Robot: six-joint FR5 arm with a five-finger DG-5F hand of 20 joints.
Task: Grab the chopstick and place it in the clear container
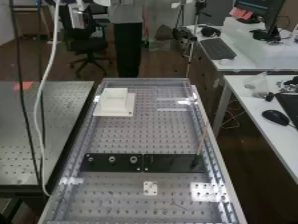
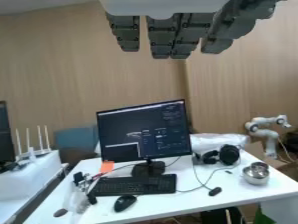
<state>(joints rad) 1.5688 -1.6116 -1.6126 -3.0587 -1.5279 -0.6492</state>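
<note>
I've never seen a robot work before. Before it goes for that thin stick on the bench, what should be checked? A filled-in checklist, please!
1. Chopstick standing where it can be grasped: ok, the chopstick rises, slightly tilted, at the right end of the black plates.
2. Hand empty: ok, the hand has straight fingers with nothing between them.
3. Hand at the chopstick: not ok, it hangs before a view of the desk and monitor.
4. White block out of the way: ok, the white block sits well beyond the chopstick, toward the bench's far end.
5. Clear container located: cannot tell, nothing can be identified as it with certainty.
</note>
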